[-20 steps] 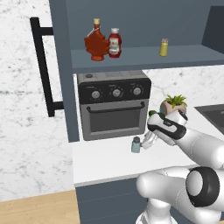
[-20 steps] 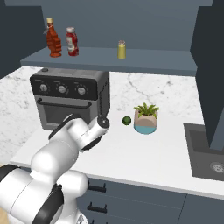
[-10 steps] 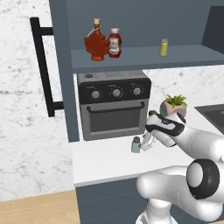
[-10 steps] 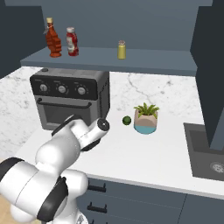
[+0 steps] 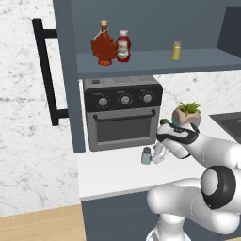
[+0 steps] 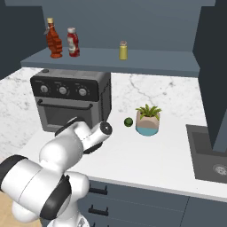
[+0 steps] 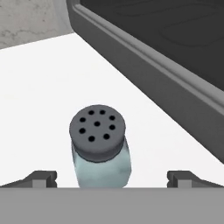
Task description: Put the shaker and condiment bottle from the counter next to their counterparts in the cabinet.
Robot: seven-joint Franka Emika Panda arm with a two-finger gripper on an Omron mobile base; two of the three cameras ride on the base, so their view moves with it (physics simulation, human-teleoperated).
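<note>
Here the small pale blue-grey translucent shaker (image 7: 100, 151) stands upright, dark perforated cap up, on the white worktop (image 5: 113, 172), before the grey toaster oven (image 5: 123, 117); the wide-open gripper (image 7: 112, 178) straddles it, fingertips apart from it.

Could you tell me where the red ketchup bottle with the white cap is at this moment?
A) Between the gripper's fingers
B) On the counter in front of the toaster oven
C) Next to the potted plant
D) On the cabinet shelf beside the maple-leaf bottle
D: the ketchup bottle stands on the cabinet shelf right beside the maple-leaf bottle; the shaker is what waits on the counter.
</note>
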